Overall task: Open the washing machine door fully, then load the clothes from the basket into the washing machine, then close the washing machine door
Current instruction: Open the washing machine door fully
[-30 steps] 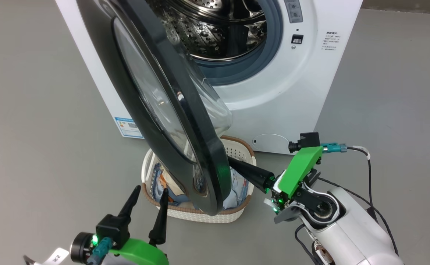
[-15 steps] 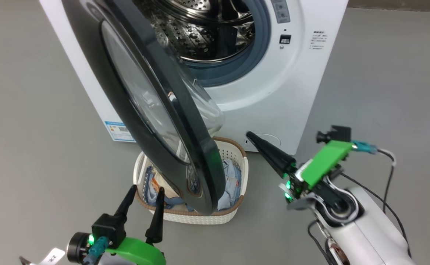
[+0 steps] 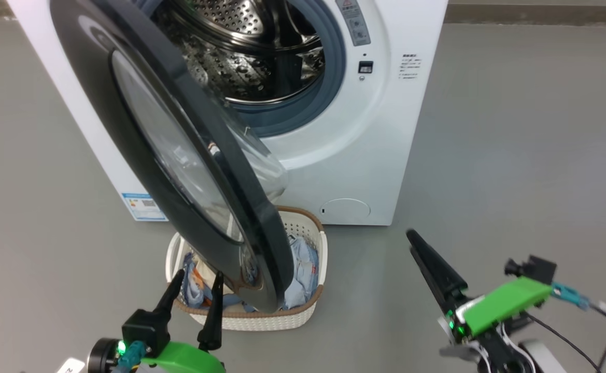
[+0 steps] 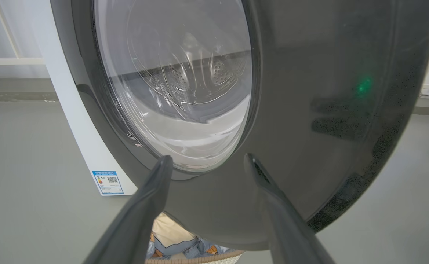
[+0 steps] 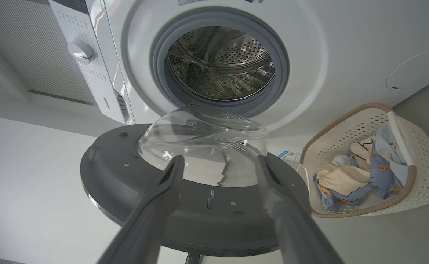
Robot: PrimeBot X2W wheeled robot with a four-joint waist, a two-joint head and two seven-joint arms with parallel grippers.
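The washing machine [image 3: 380,155] stands with its steel drum [image 5: 221,62] exposed. The washing machine door [image 3: 126,129] hangs swung out toward me, its lower edge over the basket [image 3: 305,228]. The clothes [image 3: 300,267], light blue and cream, lie inside the basket [image 5: 416,183]. My left gripper [image 3: 198,274] is open, just in front of the door's black outer rim [image 4: 309,110], with nothing between its fingers. My right gripper [image 3: 412,241] is off to the right of the basket, apart from the door. Its fingers stand apart in the right wrist view, aimed at the door's glass bowl [image 5: 203,143].
Grey floor surrounds the machine, with open room to the right. A blue energy sticker [image 3: 144,205] and a round filter cover [image 3: 345,208] sit low on the machine's front. A cable [image 3: 577,339] trails from my right arm. The control knob [image 5: 80,51] is on the machine's panel.
My right gripper has drawn back from the door's edge to the right and opened. The camera has shifted, so the machine sits further left. The left gripper stays open.
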